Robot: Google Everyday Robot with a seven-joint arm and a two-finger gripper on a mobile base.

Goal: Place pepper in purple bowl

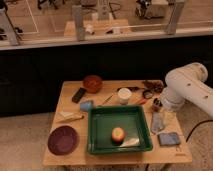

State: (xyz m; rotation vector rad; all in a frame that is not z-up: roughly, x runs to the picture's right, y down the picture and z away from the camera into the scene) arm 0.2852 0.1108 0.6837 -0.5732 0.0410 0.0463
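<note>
The pepper (142,101) is a slim red-orange sliver lying on the table, right of the white cup (124,95). The purple bowl (63,140) rests empty at the table's front left corner. My gripper (157,104) hangs off the white arm (187,87) at the table's right side, just right of the pepper and above a clear bottle (159,121). It is open and holds nothing.
A green tray (100,142) in the middle holds a round orange fruit (118,134). An orange-brown bowl (92,82), a black block (79,94), a blue item (86,105) and a blue sponge (169,138) also sit on the table. Dark clutter (150,87) lies at the back right.
</note>
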